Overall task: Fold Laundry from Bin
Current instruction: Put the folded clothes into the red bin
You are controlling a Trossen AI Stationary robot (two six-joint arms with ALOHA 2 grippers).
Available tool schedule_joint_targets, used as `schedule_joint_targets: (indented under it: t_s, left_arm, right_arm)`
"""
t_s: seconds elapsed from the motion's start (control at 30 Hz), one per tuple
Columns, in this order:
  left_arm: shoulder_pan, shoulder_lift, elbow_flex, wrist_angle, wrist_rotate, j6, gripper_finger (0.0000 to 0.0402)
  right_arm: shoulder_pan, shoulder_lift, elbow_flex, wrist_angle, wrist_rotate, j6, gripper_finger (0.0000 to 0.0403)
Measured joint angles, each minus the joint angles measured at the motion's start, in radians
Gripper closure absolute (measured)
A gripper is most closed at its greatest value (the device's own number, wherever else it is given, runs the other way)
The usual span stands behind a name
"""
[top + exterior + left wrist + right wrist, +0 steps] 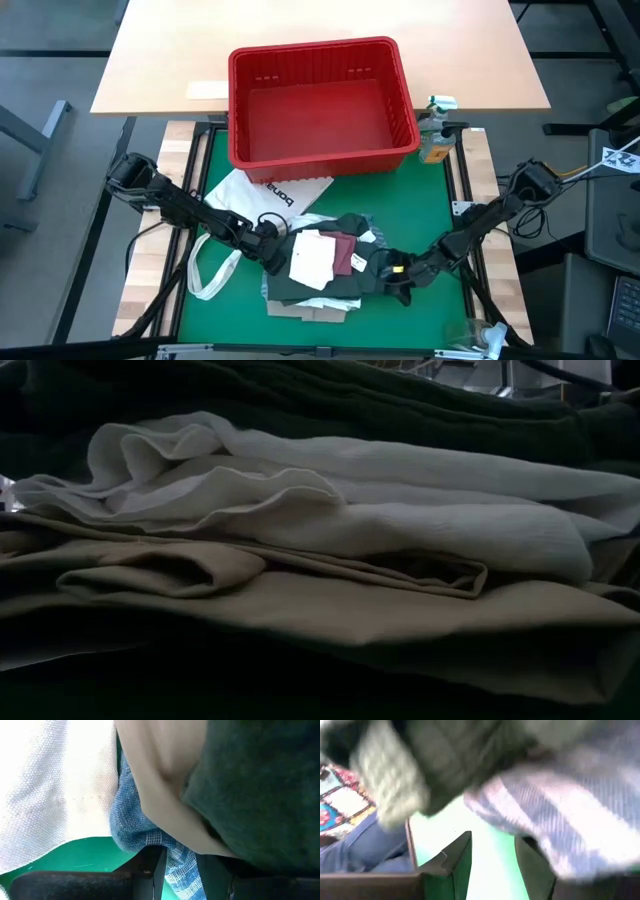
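The laundry lies in a low pile [320,270] on the green mat: a white piece [312,258] and a maroon piece [345,255] on a dark green-grey top, with tan cloth [300,610] underneath. The red bin [320,100] stands beyond the pile, with nothing in it. My left gripper [272,243] is at the pile's left edge, shut on blue-striped cloth [150,827]. My right gripper [395,272] is at the pile's right edge, on blue-striped cloth [570,810]. The low view shows only cloth. My left gripper pinches a fold of the blue-striped cloth [177,862] between its two fingers, slanting down from the table's left. Tan and dark green layers lie on top of that fold, and the pile rests on the mat. My right gripper comes slanting down from the table's right. The blue-striped cloth's edge [540,855] lies over one finger; the fingers stand apart with only green mat between them. The cloth stands a little clear of the mat there.
A white tote bag [262,192] with black lettering lies between the bin and the pile, its straps [205,270] trailing under my left arm. A small bottle [437,125] stands right of the bin. Bare green mat [430,200] shows on the right.
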Motion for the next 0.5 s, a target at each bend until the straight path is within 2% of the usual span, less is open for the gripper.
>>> schedule_joint_targets:
  t_s: [0.2,0.4,0.5]
  left_arm:
    - [0.000,0.000,0.000,0.000,0.000,0.000,0.0305]
    - [0.000,0.000,0.000,-0.001,0.001,0.000,0.0305]
    - [0.000,0.000,0.000,-0.002,0.001,0.000,0.0305]
  right_arm:
    - [0.000,-0.099,0.001,-0.139,-0.116,0.075,0.0253]
    - [0.000,-0.240,0.001,-0.329,-0.124,0.131,0.0253]
    - [0.000,-0.309,0.001,-0.419,-0.090,0.168,0.0253]
